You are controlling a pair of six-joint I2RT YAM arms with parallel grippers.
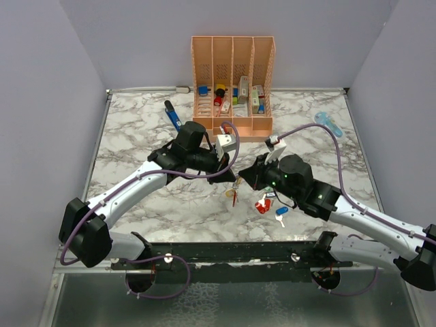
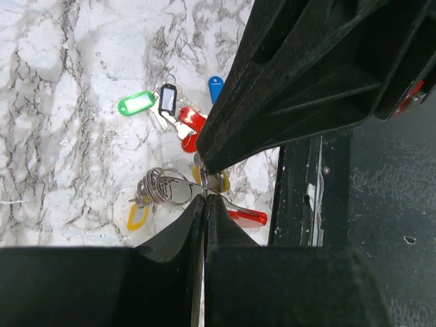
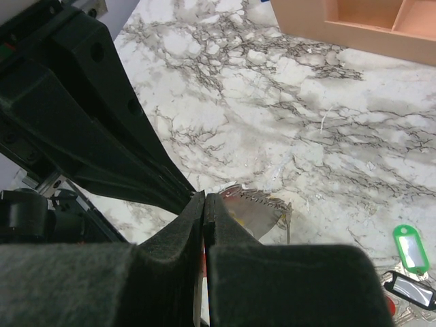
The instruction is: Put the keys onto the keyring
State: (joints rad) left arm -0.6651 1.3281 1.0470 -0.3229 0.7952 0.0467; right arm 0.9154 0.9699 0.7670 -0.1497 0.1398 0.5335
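Observation:
Both grippers meet above the middle of the marble table. My left gripper [image 1: 230, 176] [image 2: 204, 195] is shut on the thin silvery keyring [image 2: 162, 187], held above the table. A yellow tag [image 2: 138, 218] and a red strap [image 2: 248, 218] hang from the ring. My right gripper [image 1: 240, 178] [image 3: 204, 196] is shut tip to tip against the left one on the same ring, whose metal coil [image 3: 262, 204] shows just past its fingertips. Loose keys lie on the table: green tag [image 2: 136, 103] [image 3: 411, 248], black tag [image 2: 167, 99], red [image 2: 191, 122] [image 1: 261, 206], blue [image 2: 215, 87] [image 1: 281, 213].
The orange slotted rack [image 1: 233, 85] with small items stands at the back centre. A dark-blue pen-shaped tool [image 1: 172, 114] lies left of it. A pale-blue gadget [image 1: 328, 122] lies at the back right. The dark table front edge [image 2: 320, 184] is close below the grippers.

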